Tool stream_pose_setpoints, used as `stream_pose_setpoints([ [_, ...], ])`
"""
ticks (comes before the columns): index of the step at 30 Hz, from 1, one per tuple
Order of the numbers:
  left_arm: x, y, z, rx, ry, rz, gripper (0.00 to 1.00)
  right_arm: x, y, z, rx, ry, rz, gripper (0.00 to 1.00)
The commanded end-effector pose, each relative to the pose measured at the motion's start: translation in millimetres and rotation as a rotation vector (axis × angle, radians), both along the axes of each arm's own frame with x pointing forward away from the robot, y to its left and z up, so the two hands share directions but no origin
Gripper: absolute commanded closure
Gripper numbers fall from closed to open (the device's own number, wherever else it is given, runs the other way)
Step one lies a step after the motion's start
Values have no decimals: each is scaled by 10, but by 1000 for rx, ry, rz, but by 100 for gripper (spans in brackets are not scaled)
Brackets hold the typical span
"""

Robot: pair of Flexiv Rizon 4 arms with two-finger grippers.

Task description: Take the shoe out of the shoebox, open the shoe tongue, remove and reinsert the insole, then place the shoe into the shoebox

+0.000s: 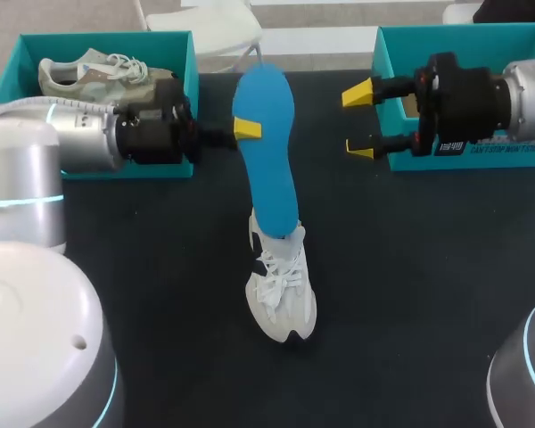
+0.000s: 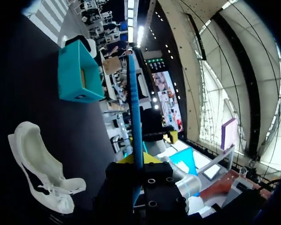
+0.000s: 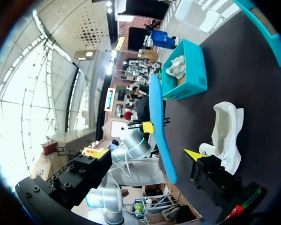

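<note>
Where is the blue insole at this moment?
In the head view the insole is held in the left claw, above the middle of the table, over the white shoe and left of the right claw.

The right end effector (image 3: 145, 153) has its yellow-tipped fingers (image 3: 194, 154) wide apart, touching nothing. Ahead of them, the left end effector (image 3: 151, 126) grips the blue insole (image 3: 155, 101) partway along its length. A white shoe (image 3: 225, 131) lies on the dark bench (image 3: 253, 70), and the teal shoebox (image 3: 189, 84) beyond it holds a second shoe (image 3: 178, 65).

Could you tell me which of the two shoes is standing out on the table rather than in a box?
The white shoe mid-table, by the blue insole; the grey-beige shoe lies in the left teal shoebox.
</note>
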State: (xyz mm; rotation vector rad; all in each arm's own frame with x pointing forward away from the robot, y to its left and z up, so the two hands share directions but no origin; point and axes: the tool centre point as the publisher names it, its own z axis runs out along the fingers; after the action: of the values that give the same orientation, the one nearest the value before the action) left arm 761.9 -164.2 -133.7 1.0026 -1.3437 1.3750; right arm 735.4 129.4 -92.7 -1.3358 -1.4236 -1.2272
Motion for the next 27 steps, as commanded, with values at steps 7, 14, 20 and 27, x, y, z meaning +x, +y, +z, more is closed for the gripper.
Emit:
stream_pose_setpoints([
  [7, -30, 5, -156, -6, 201, -27, 100, -156, 313, 256, -561, 111, -185, 0],
  [14, -45, 3, -190, -5, 211, -32, 100, -104, 423, 258, -843, 359, -174, 0],
  [20, -31, -11, -178, -9, 196, -29, 100, -104, 423, 258, -843, 359, -174, 0],
  [27, -31, -11, -178, -9, 196, -29, 100, -104, 423, 258, -843, 359, -174, 0],
])
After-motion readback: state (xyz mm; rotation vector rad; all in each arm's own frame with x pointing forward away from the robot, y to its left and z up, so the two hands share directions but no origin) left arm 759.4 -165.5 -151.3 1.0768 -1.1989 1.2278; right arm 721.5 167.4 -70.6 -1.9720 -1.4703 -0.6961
